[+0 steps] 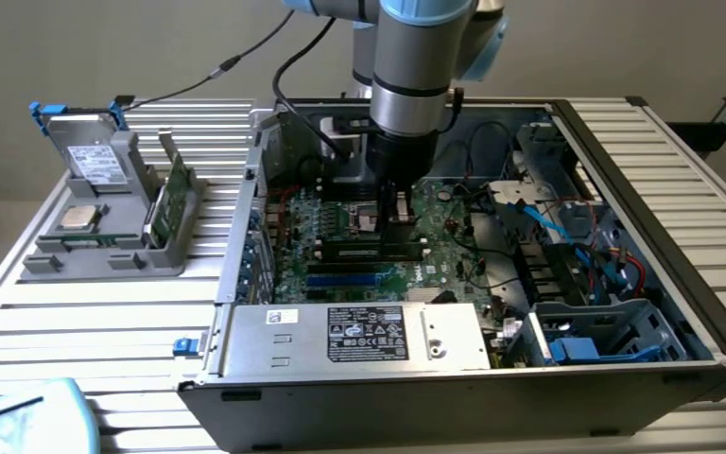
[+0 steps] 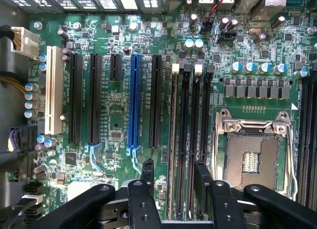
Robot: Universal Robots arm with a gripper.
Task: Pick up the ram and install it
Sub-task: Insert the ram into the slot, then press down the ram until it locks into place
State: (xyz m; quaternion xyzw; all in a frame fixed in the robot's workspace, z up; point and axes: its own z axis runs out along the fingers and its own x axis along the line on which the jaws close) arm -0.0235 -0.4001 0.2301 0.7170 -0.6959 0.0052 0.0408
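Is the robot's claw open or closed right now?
Open. In the wrist view the gripper has its two black fingers spread apart above the motherboard's memory slots, the ram standing in its slot between them.

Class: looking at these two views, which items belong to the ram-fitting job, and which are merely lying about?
Job in hand:
- ram, standing in a memory slot
- gripper, open over it
- motherboard

Lying about:
- grey drive
- processor chip
- green sticks in the holder
- power supply
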